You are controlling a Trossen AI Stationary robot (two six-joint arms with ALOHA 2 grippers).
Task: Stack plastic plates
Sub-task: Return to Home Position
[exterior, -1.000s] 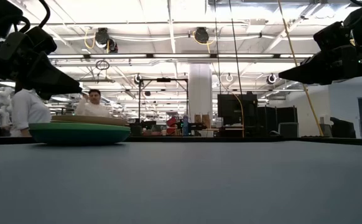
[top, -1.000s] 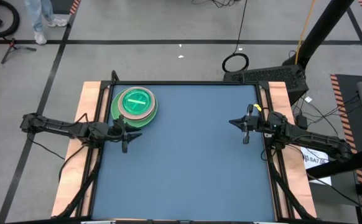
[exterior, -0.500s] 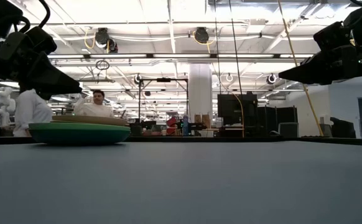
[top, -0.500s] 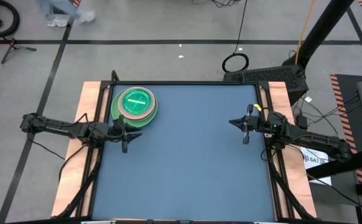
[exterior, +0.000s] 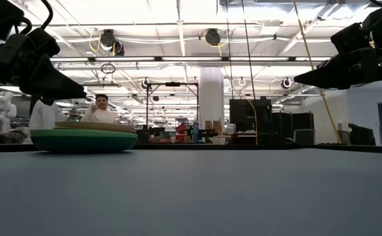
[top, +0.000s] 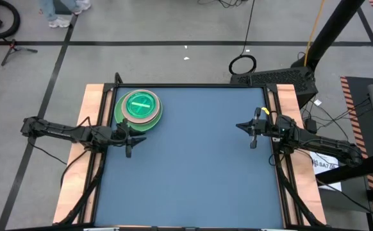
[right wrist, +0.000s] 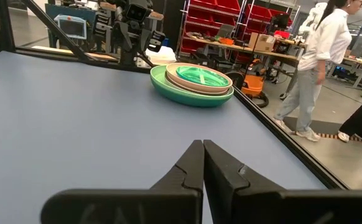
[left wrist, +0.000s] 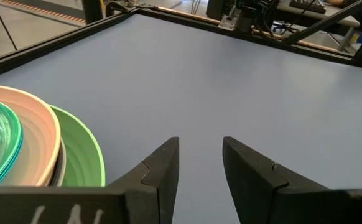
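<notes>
Blue table — one plate stack near its far-left corner.

You see two thin black arms, the left arm and the right arm. Your left gripper has two black, pointed fingers, with white marks on the black bar behind them.

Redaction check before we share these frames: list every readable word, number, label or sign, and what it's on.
"SA7": print on a white sheet right of the table, high view; the rest is covered and the reading is uncertain.
White marks on the left gripper body: cut off, unreadable.
Stack of plates: no text.
Screen and red bins behind the table: too small to read.
</notes>
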